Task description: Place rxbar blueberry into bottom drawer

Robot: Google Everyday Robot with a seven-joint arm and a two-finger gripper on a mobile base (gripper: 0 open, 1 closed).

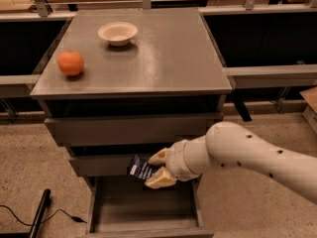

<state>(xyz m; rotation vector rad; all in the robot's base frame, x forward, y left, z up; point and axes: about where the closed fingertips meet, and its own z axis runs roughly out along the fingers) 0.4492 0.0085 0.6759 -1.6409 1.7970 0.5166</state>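
Nearest me, straight below the pincer, the bottom drawer (143,209) stands pulled out, its plain grey floor bare as far as I can see. Its front edge is cut off at the lower border of the view, and its back runs in under the drawer above, so I cannot vouch for every corner.

Just above that opening hangs the pincer (156,168), on a pale arm that reaches in from the right and runs out of view there. Its two tan fingers (159,179) are clamped on the rxbar blueberry (140,168), one above and one below. The dark bar juts out to the pincer's left, tilted, clear of the drawer floor and in front of the middle drawer (106,165). The clamped end of the bar is hidden between the fingers, and the wrapper's pale print is too small to read.

By my judgement the task is well along: the bar is picked up and carried over the open drawer. What is left is to lower it inside and let go.

Higher up and behind the pincer is the top drawer (129,129), then the counter (168,63). On it, well up and to the pincer's left, sits an orange (71,63), and farther back a cream bowl (118,32), both well apart from the work.
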